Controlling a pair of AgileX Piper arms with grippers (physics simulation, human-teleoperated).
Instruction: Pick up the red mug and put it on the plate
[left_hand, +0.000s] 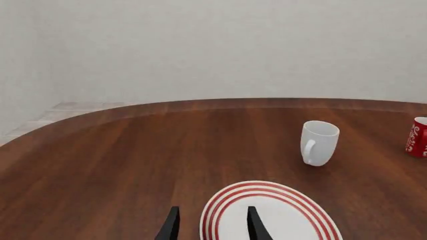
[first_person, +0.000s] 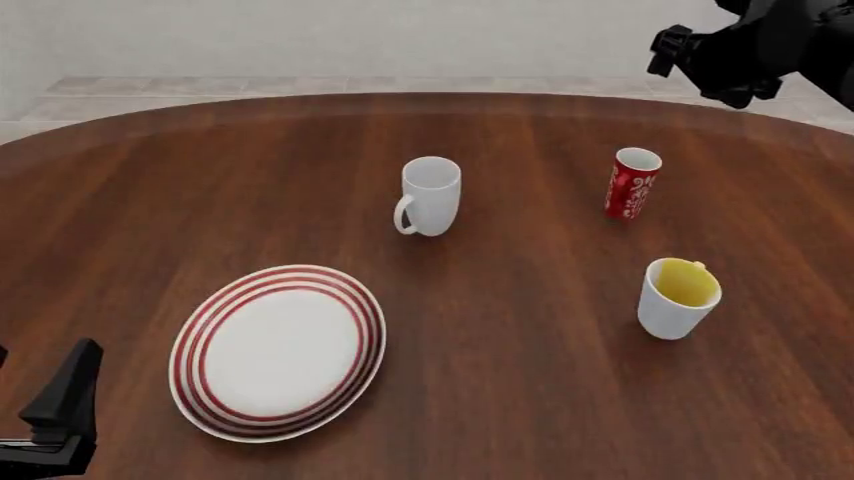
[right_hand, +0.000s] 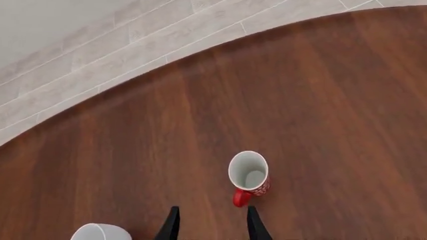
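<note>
My left gripper (left_hand: 212, 227) is spread apart, empty, above the plate (first_person: 279, 350) at 7 o'clock. The red mug (first_person: 633, 183), slim, white lettering, white inside, stands upright at 1 o'clock. My right gripper (right_hand: 212, 225) hangs above it, fingers apart.

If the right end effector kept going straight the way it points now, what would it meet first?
Most likely the red mug: it stands upright just ahead of the open right end effector, slightly off the centre line. Depth is unclear.
</note>
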